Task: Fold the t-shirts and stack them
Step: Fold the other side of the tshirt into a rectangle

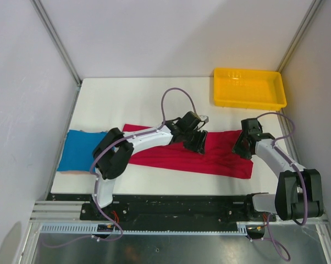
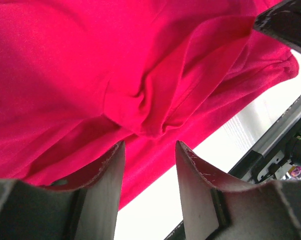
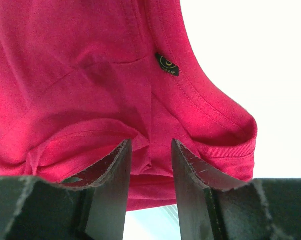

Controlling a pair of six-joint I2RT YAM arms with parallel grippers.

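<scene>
The crimson red t-shirt (image 1: pixel 220 157) lies as a long wrinkled strip across the middle of the white table (image 1: pixel 127 99). The bright blue t-shirt (image 1: pixel 77 149) lies flat at the left edge. My left gripper (image 1: pixel 197 144) hovers over the red strip's middle. In its wrist view the left gripper (image 2: pixel 149 142) is open, with red cloth (image 2: pixel 90 75) past its tips and bare table between the fingers. My right gripper (image 1: pixel 243 147) is at the shirt's right end. There the right gripper (image 3: pixel 150 141) stands open with bunched red cloth (image 3: pixel 80 90) just beyond the tips.
A yellow plastic tray (image 1: pixel 248 103) sits at the back right corner. Grey walls with metal posts close in the table on three sides. A metal rail (image 1: pixel 171 212) runs along the near edge by the arm bases. A small dark label (image 3: pixel 167 65) shows on the red shirt.
</scene>
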